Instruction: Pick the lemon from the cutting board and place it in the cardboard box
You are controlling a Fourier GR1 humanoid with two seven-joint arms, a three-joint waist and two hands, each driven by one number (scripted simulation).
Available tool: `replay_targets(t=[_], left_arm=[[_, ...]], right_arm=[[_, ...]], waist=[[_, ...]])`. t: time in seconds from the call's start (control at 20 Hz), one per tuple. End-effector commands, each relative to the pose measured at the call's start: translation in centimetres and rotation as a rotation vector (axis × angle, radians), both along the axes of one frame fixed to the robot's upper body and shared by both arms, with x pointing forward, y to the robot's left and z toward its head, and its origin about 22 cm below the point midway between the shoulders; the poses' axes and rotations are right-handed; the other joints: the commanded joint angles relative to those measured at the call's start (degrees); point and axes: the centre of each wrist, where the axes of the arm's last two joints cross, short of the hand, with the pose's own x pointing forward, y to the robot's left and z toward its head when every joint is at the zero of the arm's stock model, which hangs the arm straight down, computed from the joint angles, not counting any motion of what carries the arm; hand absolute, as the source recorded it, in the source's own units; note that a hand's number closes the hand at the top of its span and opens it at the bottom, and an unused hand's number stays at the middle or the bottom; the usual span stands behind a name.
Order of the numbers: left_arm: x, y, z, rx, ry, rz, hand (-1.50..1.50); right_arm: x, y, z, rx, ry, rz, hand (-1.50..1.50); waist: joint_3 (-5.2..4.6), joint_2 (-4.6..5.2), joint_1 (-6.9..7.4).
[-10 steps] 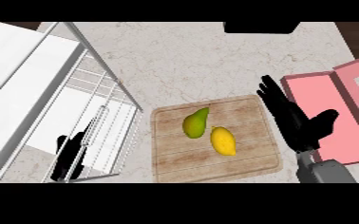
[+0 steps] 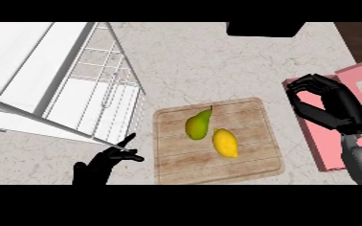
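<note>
A yellow lemon [image 2: 225, 142] lies on the wooden cutting board [image 2: 249, 115], just right of and below a green pear [image 2: 198, 125]. The pink box [image 2: 321, 148] sits open at the right edge, beside the board. My right hand [image 2: 326, 104] hovers over the box's left wall with its fingers curled toward the thumb and nothing in them, well right of the lemon. At the lower left my left hand [image 2: 105, 165] rests with relaxed fingers pointing toward the board's left edge.
A white wire dish rack [image 2: 92, 84] fills the upper left and reaches almost to the board's left corner. A black object [image 2: 265, 28] stands at the counter's far edge. Bare marble counter [image 2: 212, 67] lies beyond the board.
My right hand has moved right and away from the board, over the box, and its straight fingers have curled. The left hand now shows below the rack, not behind its wires.
</note>
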Motion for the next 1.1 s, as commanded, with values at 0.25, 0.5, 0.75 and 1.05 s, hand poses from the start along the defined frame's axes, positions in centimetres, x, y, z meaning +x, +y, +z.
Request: replay_targets(t=[0.25, 0.5, 0.75, 1.05], left_arm=[[6.6, 0.6, 6.3, -0.088, -0.282, 0.233, 0.00], [8.7, 1.6, 8.8, -0.093, -0.295, 0.276, 0.00], [8.8, 1.7, 8.3, -0.067, -0.282, 0.285, 0.00], [9.4, 2.9, 8.9, -0.078, -0.266, 0.294, 0.00]], right_arm=[[1.1, -1.0, 2.5, -0.280, -0.211, 0.156, -1.50], [1.0, -1.5, 4.7, -0.582, -0.077, 0.375, -1.50], [1.8, -0.6, 8.9, -0.711, 0.093, 0.531, -1.50], [1.6, 4.0, 9.7, -0.638, 0.134, 0.630, -1.50]], waist=[[0.70, -0.89, 0.75], [0.51, -0.94, -0.10], [0.37, -1.12, 0.16], [0.50, -1.07, -1.56]])
